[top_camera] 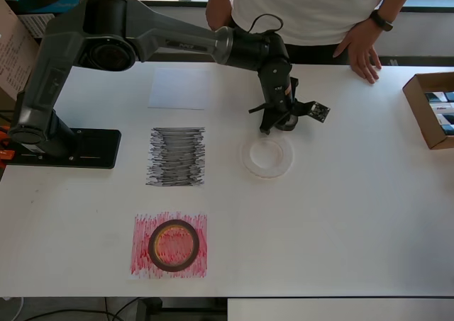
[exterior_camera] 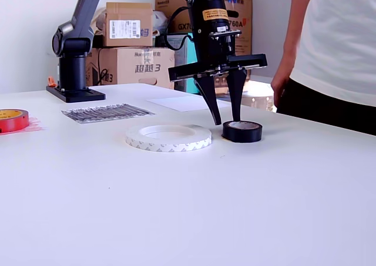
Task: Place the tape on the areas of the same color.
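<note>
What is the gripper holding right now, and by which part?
Nothing. The gripper is open, its fingers just above the black tape roll, which rests on the table.

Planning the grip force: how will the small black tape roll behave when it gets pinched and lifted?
The black tape roll lies flat, so it probably won't roll while gripped. It looks small and thick-walled, likely light and stiff under a pinch. The open hand stands over it; its smooth side may slip a little.
</note>
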{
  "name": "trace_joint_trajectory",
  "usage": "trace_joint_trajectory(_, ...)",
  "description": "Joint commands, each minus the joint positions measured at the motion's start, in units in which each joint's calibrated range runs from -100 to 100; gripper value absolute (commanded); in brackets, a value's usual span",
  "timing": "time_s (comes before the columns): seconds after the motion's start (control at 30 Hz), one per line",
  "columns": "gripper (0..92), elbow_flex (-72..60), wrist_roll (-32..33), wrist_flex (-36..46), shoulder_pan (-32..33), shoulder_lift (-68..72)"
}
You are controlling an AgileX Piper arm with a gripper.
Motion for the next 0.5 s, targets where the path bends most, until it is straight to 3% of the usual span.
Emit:
trace_joint_trajectory(0.0,34.0,-0.38,-0.19,-0.54,-0.14,0.7)
trace_joint_trajectory(0.47,33.2,-0.38,-0.19,-0.62,-0.14,1.36)
